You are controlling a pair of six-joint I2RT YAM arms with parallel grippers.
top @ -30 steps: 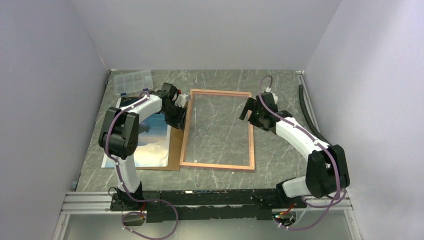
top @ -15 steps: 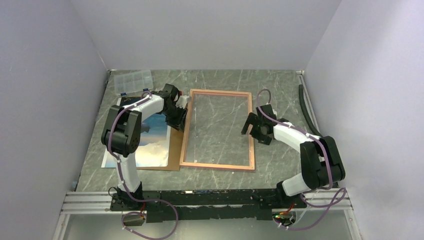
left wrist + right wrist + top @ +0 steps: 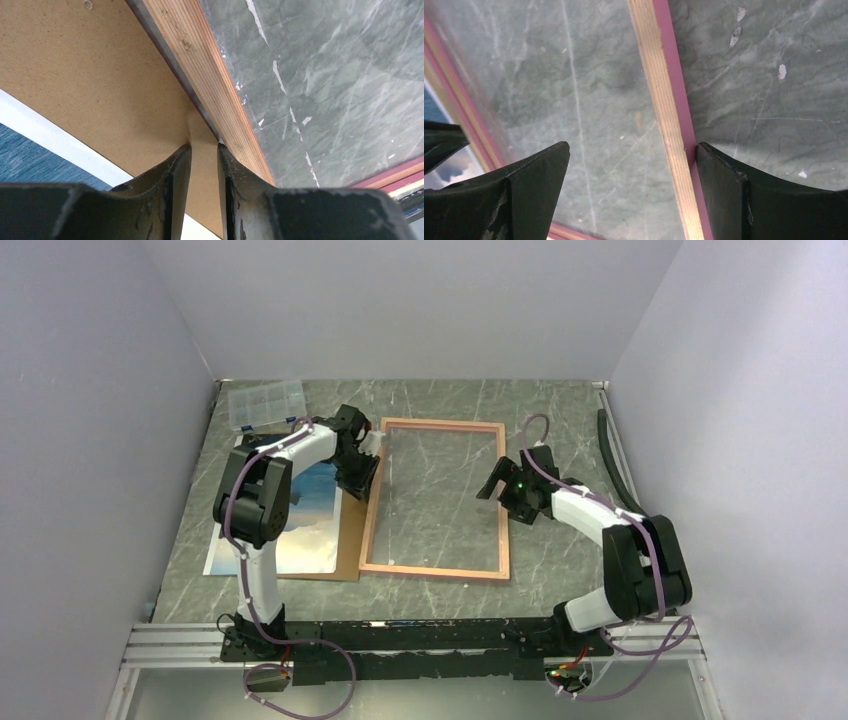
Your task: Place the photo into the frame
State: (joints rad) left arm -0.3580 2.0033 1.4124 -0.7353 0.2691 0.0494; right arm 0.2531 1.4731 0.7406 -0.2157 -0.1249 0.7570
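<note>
At table (image 3: 450, 395) centre lies the frame (image 3: 435, 569), tan back up w/ pink showing only at its edges. I judge it's turned that way so the print can drop in from behind. Nothing sits in it yet except what looks like a clear pane, w/ marble showing through. The photo (image 3: 300, 540) is well left of it, picture side up on the brown backing board (image 3: 347, 540), not yet lifted. My left gripper (image 3: 204, 146) is down at the middle of the frame's left rail, tips on the board hard against the rail's outer edge. The jaws are a narrow slit apart w/ nothing btwn them that I can see. Prob. I'm there to nudge or brace that side, but whether rail overlaps board I can't tell. My right gripper (image 3: 631, 150) has its jaws spread wide across the right rail, one finger over the pane, the other touching the pink outer edge, gripping nothing. I read that as lining up to grasp the rail. Far left is a clear compartment box (image 3: 265, 403); contents too small to tell.
</note>
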